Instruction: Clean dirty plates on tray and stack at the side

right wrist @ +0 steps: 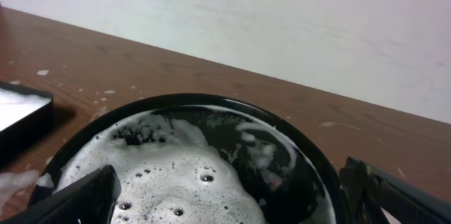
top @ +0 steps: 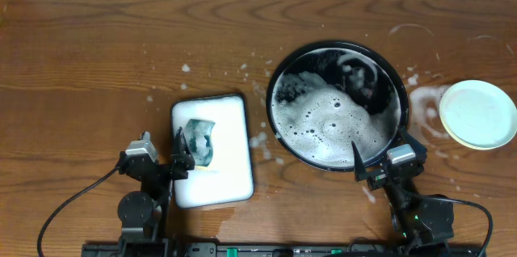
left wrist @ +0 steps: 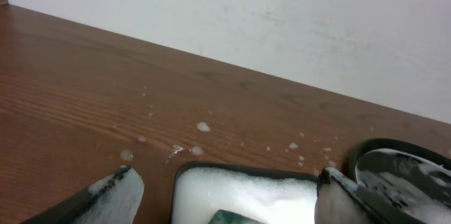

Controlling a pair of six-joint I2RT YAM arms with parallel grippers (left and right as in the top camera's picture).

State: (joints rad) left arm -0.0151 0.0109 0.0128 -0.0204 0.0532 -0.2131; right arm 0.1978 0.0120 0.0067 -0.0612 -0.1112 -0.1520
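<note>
The black round tray (top: 279,79) holds white foam and dark water, and the foam hides whatever lies in it. To its right, one pale mint-green plate (top: 477,114) rests on the table and looks clean. My right gripper (top: 384,148) is open at the tray's near rim, with foam (right wrist: 176,182) showing between its fingers and nothing held. My left gripper (top: 161,148) is open at the near left side of the white foam-filled dish (top: 230,115), also empty. In the left wrist view its fingers (left wrist: 116,196) are coated with suds.
A green sponge (top: 199,140) lies in the foam-filled dish. Foam splashes and wet smears (top: 424,99) dot the wooden table around the tray and near the plate. A white wall stands behind the table's far edge.
</note>
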